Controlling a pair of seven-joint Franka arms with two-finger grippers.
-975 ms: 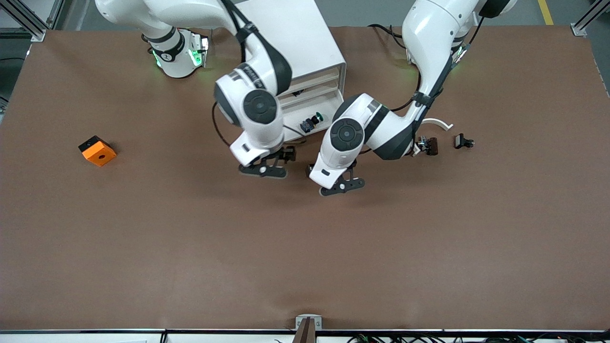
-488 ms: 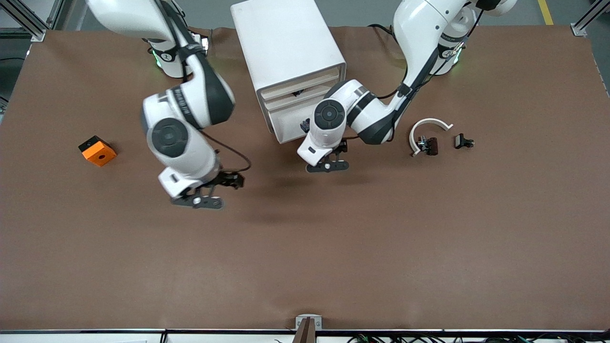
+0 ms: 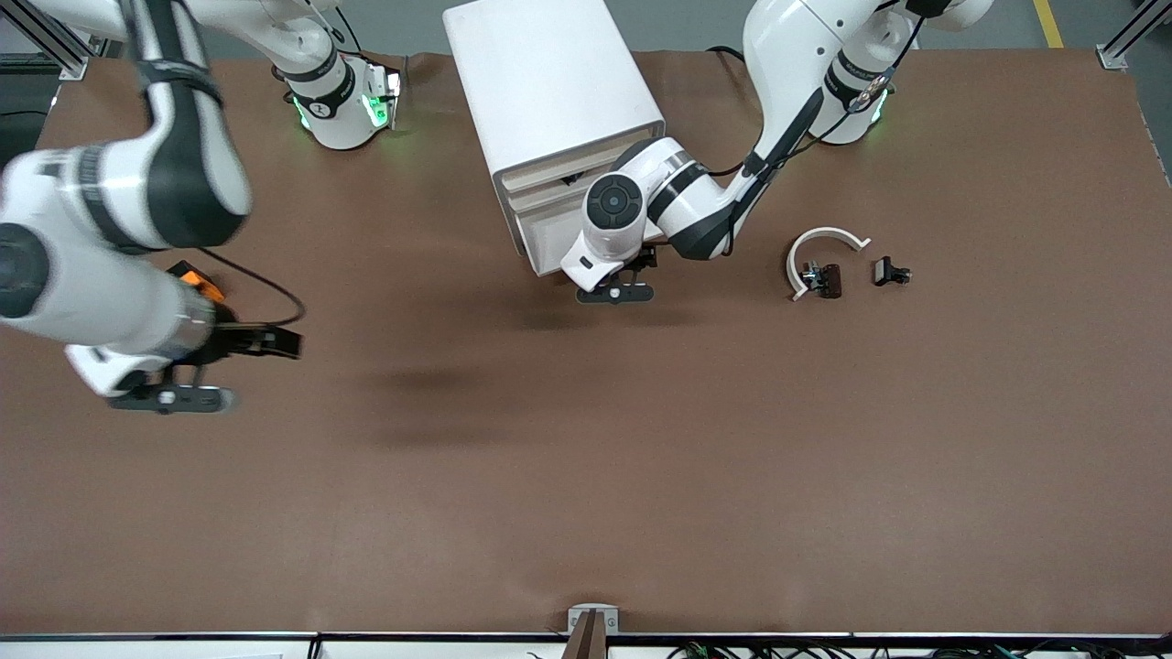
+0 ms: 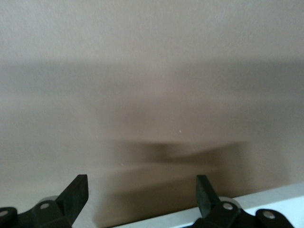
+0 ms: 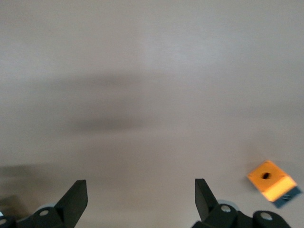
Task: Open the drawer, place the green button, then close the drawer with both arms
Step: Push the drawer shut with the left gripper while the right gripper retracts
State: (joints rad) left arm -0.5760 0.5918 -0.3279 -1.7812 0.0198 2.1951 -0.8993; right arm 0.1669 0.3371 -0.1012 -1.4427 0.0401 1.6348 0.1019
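Observation:
The white cabinet [image 3: 549, 82] stands at the back middle of the table. Its drawer [image 3: 540, 243] sticks out toward the front camera. My left arm reaches over the drawer, and the button is hidden. My left gripper [image 3: 615, 293] hangs open just in front of the drawer, low over the table. In the left wrist view the left gripper [image 4: 142, 187] holds nothing, and a white edge [image 4: 247, 202] shows beside one finger. My right gripper [image 3: 174, 398] [image 5: 141, 190] is open and empty over bare table toward the right arm's end.
An orange cube [image 3: 197, 279] [image 5: 270, 180] lies close by the right gripper, partly covered by that arm. A dark brown part with a white arc [image 3: 818, 265] and a small black part [image 3: 891, 271] lie toward the left arm's end.
The right arm has swung away from the cabinet to its own end of the table, near the orange cube. The left arm has moved in over the drawer and now covers the button.

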